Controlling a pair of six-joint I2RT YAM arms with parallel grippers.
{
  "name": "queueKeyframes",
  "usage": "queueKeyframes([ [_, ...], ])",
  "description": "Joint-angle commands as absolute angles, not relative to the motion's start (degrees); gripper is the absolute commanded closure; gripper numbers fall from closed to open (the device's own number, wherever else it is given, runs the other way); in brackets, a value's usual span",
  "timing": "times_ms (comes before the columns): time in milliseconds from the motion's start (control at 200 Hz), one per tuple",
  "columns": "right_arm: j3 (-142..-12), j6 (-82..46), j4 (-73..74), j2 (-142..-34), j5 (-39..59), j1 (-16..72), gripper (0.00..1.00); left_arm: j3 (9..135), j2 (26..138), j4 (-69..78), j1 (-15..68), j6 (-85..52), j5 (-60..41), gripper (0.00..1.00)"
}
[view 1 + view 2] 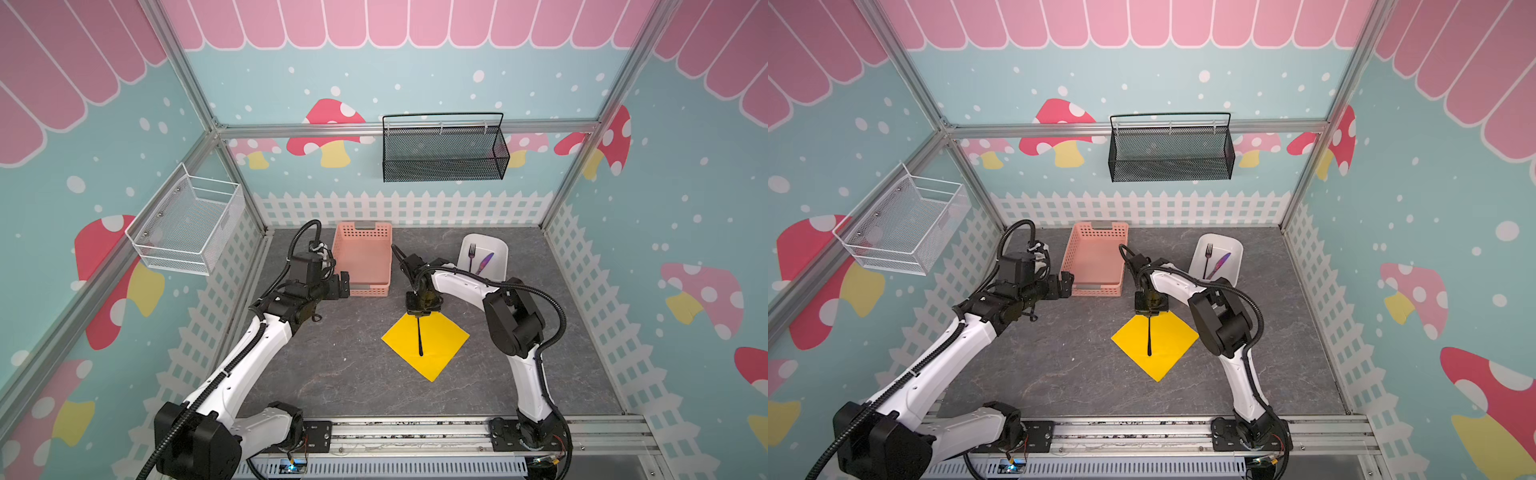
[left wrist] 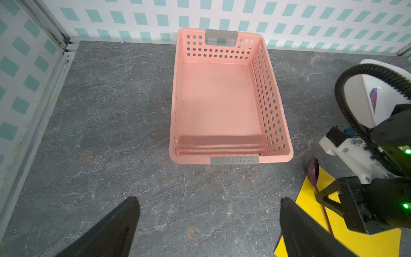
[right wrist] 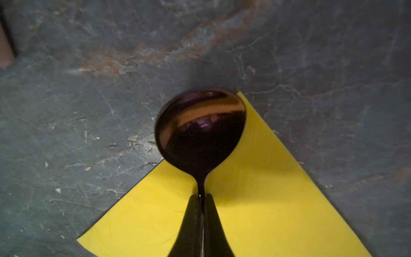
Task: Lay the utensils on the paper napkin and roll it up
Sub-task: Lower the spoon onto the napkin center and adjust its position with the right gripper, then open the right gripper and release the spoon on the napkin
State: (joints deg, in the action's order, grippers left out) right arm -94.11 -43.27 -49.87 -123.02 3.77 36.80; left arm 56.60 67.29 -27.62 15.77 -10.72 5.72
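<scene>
Well, from up top, the right gripper [image 1: 417, 316] is pinched tight on the spoon [image 1: 419, 337], whose handle runs across the yellow napkin [image 1: 442, 345]. The fork [image 1: 472, 254] and knife [image 1: 485, 262] lie in the white dish [image 1: 500, 253] at the back, well apart from the napkin. The left gripper [image 1: 344, 284] waits near the pink basket [image 1: 362, 227].

From the left wrist, its fingers [image 2: 115, 224] stand wide apart, holding nothing.

From the right wrist, the spoon's round bowl pokes past the napkin's corner, over the gray table [image 3: 89, 111]. I cannot tell if it touches down. I think the spoon is being set in place. Next the gripper should let go, then fetch the fork.
</scene>
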Motion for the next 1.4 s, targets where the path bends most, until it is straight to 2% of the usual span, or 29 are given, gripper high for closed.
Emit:
queueKeyframes([
  [0,-93.0,-44.6,-50.3,-120.5,4.2,36.8,0.94,56.6,67.6,-27.9,15.5,-11.0,4.9,0.00],
  [720,-91.1,-45.7,-47.7,-120.7,6.3,36.8,0.94,56.5,67.5,-27.8,15.5,-11.0,4.7,0.00],
  [976,-91.1,-45.7,-47.6,-121.4,6.2,36.7,0.85,56.5,67.5,-27.8,15.5,-11.0,4.9,0.00],
  [1391,-91.3,-45.6,-47.6,-120.6,5.9,36.7,0.85,56.5,67.5,-27.8,15.5,-10.9,5.0,0.00],
])
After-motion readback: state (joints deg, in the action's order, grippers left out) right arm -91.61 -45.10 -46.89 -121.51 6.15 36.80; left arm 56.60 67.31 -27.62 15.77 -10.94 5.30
